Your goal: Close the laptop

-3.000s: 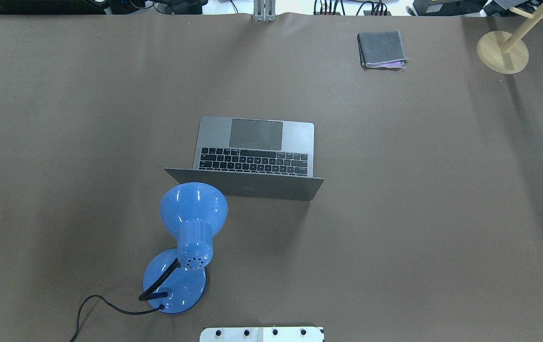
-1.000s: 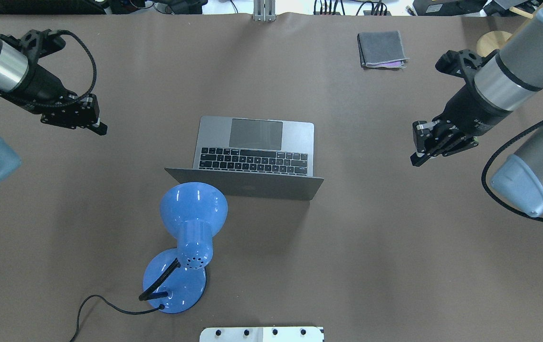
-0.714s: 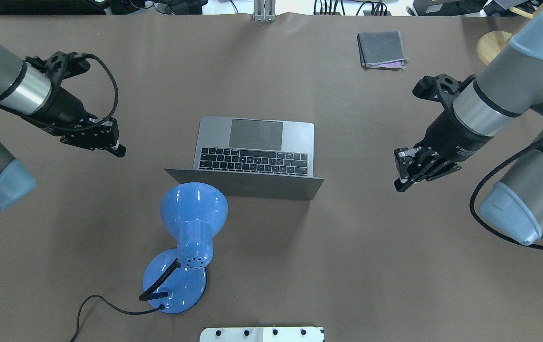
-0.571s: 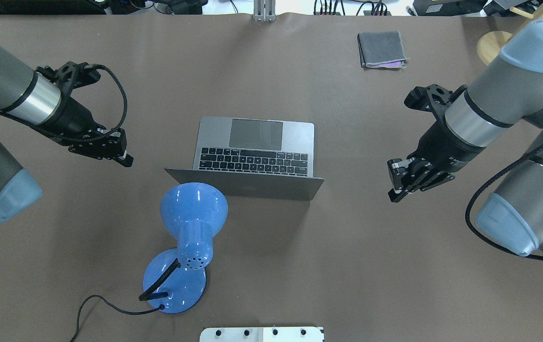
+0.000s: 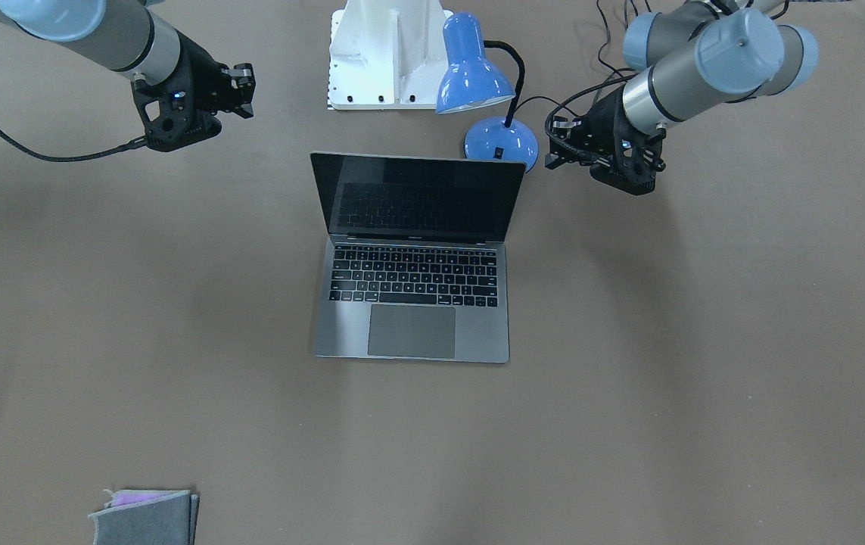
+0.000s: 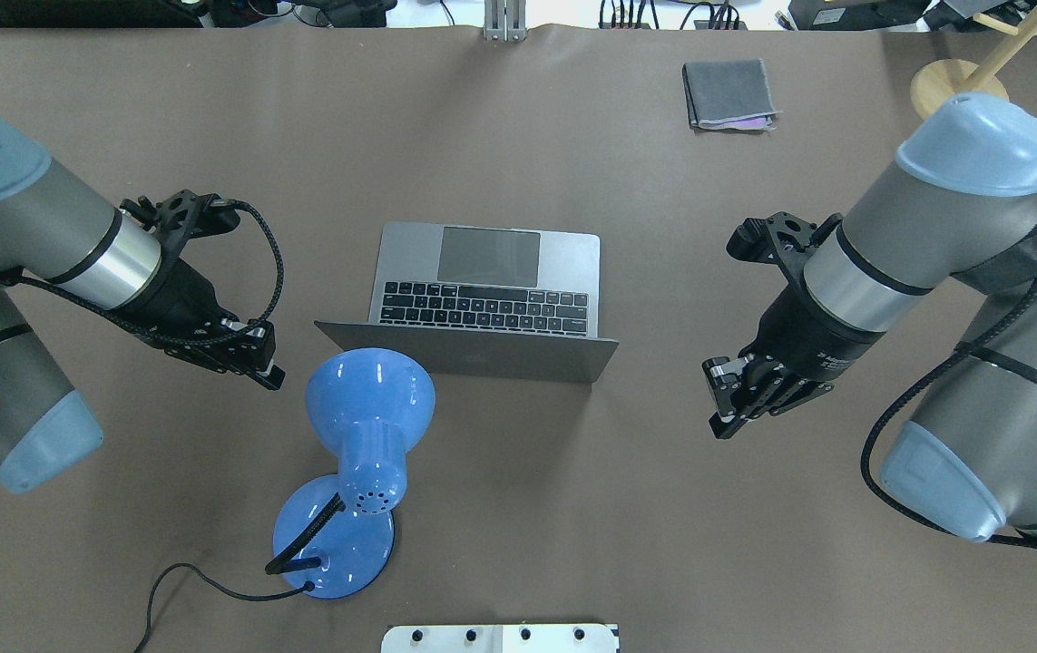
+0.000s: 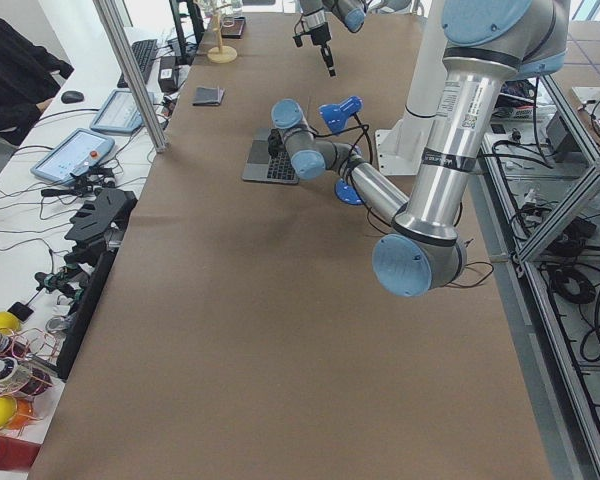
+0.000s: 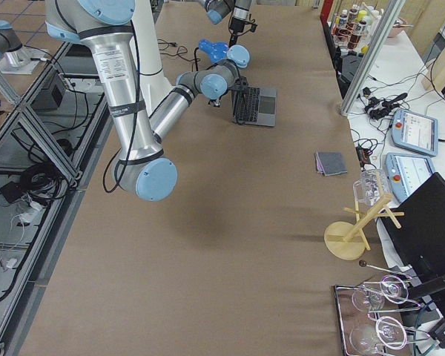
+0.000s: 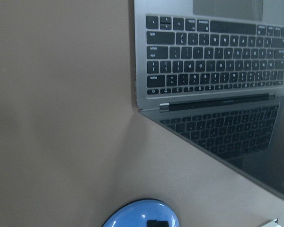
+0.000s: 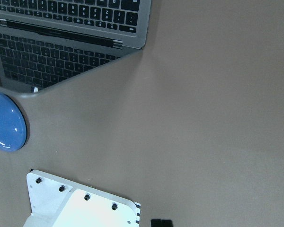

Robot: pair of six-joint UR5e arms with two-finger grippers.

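Observation:
The silver-grey laptop [image 6: 489, 272] stands open mid-table, its black screen [image 5: 417, 198] facing away from me and its lid back [image 6: 518, 358] toward me. It also shows in the left wrist view [image 9: 208, 61] and the right wrist view [image 10: 71, 19]. My left gripper [image 6: 271, 374] hovers left of the lid's left corner, next to the lamp shade, and looks shut and empty; in the front view it is on the right [image 5: 551, 155]. My right gripper [image 6: 719, 415] hovers right of the lid, looks shut and empty, and touches nothing [image 5: 244, 92].
A blue desk lamp [image 6: 370, 399] with a black cable stands just in front of the lid's left end. A folded grey cloth [image 6: 729, 93] and a wooden stand [image 6: 958, 95] are at the far right. My white base plate [image 6: 500, 638] is at the near edge.
Both arms came into view and swung toward me, down along the two sides of the laptop, to the level of the lid. The laptop and lamp have not moved.

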